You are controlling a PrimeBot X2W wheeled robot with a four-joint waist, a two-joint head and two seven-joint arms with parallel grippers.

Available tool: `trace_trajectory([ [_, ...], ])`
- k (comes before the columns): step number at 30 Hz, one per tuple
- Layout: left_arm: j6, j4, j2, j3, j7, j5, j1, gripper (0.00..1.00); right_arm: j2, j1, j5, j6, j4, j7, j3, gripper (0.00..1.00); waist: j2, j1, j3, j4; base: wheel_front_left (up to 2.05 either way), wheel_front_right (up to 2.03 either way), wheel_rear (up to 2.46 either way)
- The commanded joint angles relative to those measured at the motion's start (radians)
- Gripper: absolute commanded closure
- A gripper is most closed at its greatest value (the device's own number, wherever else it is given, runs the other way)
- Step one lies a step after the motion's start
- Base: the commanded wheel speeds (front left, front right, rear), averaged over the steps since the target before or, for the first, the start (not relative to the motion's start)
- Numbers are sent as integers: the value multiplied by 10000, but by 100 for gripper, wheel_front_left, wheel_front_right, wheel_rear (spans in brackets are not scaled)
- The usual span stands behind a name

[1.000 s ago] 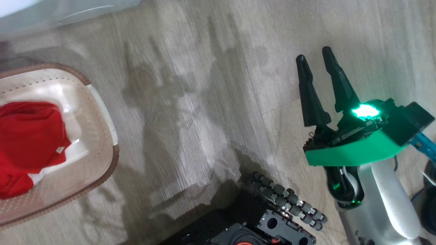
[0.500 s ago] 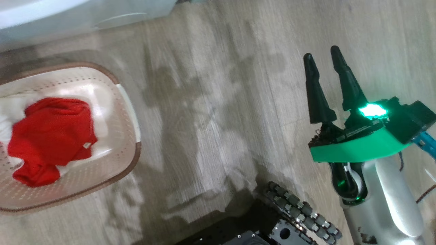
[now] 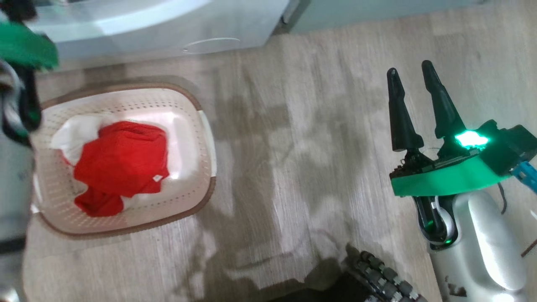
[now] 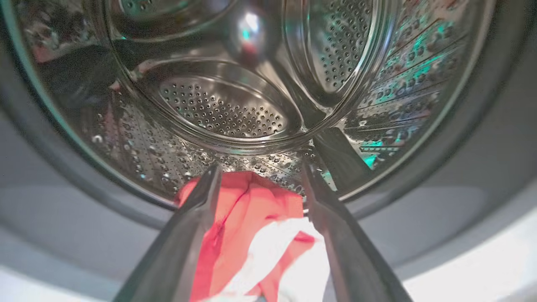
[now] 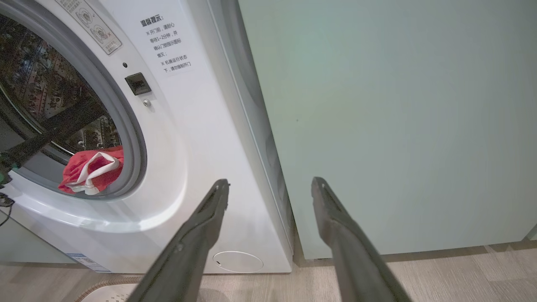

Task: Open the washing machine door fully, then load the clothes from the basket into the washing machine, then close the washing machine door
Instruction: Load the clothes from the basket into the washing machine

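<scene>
Left gripper (image 4: 260, 176) jaws apart at the mouth of the perforated steel drum (image 4: 226, 113). A red garment with white trim (image 4: 251, 218) lies loose between its fingers on the drum's lower lip, against the grey gasket (image 5: 138, 138) of the white front-loading washing machine (image 5: 188, 147). A second red garment (image 3: 121, 163) is bunched in the cream perforated basket with brown rim (image 3: 188, 184), which sits on the wood-look floor (image 3: 293, 147) just in front of the washer. Right gripper (image 3: 410, 69) jaws apart, gripping nothing, aimed at the washer's edge and the pale green cabinet (image 5: 398, 126).
</scene>
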Motion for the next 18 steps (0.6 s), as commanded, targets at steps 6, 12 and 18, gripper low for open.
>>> trace_trajectory([
  [6, 451, -2371, 198, 620, -114, -62, 1735, 0, -31, 55, -254, 0, -75, -91, 7, 0, 0, 1, -529, 640, 0, 0, 0],
  [12, 721, -3413, 154, 935, -131, 59, 3347, 0, -31, 30, -432, 0, 214, -91, -109, 0, 0, 1, -896, 909, 0, 0, 0],
  [18, 1034, -4029, -84, 984, -136, 348, 4626, 0, -31, 88, -610, 0, 531, -91, -152, 0, 0, 1, -1246, 1039, 0, 0, 0],
])
